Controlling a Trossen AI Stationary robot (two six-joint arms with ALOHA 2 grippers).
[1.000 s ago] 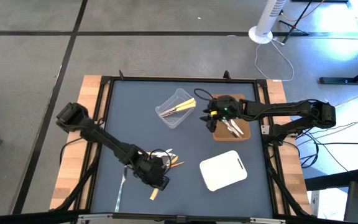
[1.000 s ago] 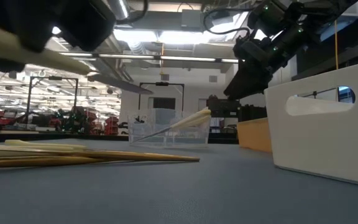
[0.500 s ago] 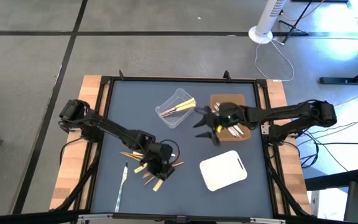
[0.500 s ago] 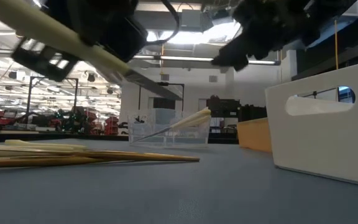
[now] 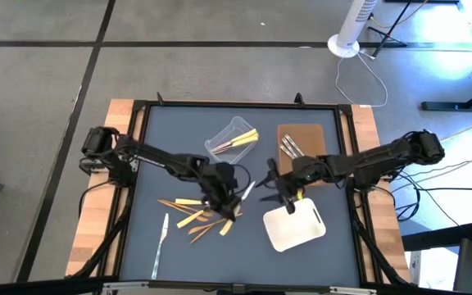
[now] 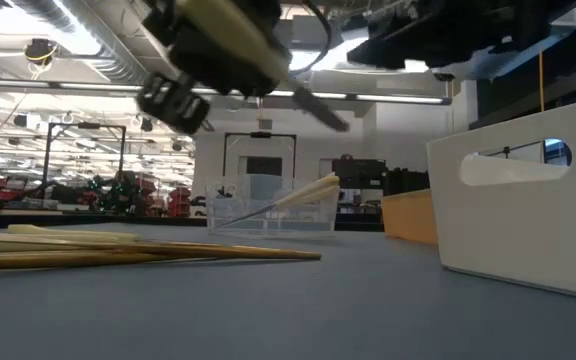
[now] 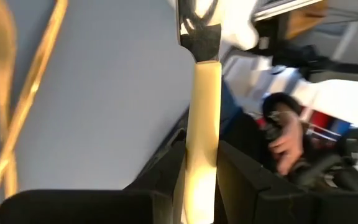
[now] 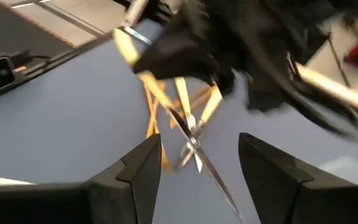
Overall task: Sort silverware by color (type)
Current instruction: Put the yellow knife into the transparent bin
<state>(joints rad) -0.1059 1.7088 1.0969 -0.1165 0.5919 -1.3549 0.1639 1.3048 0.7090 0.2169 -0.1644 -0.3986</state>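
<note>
My left pincer (image 5: 224,201) has carried a yellow-handled knife (image 7: 202,134), clamped between its fingers, up from the tabletop's (image 5: 179,139) front edge to the middle. My right pincer (image 5: 275,188), fingers spread and empty, has left the brown tray (image 5: 314,141) to meet it, so a handover looks close; more loose silverware (image 5: 191,220) lies just below my left pincer.

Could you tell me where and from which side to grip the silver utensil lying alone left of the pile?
Grip the silver utensil around mid-shaft, coming straight down from above. It lies flat on the table, clear of the pile, so fingers should straddle its narrow width. The left gripper is shut on a yellow-handled utensil; the open right gripper looks free.
</note>
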